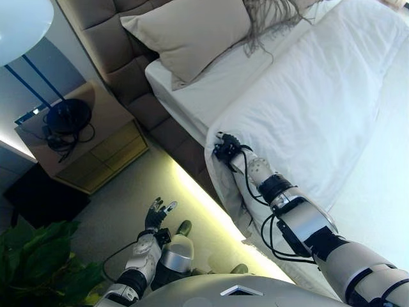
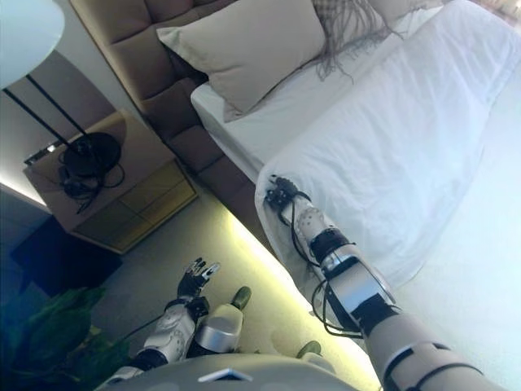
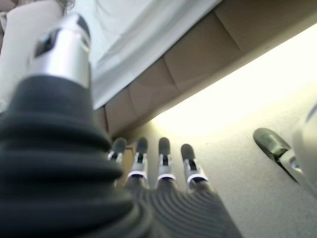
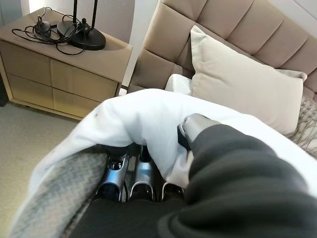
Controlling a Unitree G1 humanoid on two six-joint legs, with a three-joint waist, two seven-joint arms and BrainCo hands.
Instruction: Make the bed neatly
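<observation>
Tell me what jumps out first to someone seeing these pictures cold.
The right hand stands out first, its fingers curled round the corner of the white duvet at the bed's near edge. Behind it a beige pillow leans on the padded headboard. The left hand hangs open over the floor, beside the glowing strip under the bed.

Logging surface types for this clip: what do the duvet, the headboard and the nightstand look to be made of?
Duvet: soft white woven fabric, matte; it creases and bunches where the right robot hand grips its corner. Headboard: padded tan upholstery in stitched panels, fabric or faux leather, can't tell which. Nightstand: light wood or wood-look laminate, smooth satin finish, with flat drawer fronts.
</observation>
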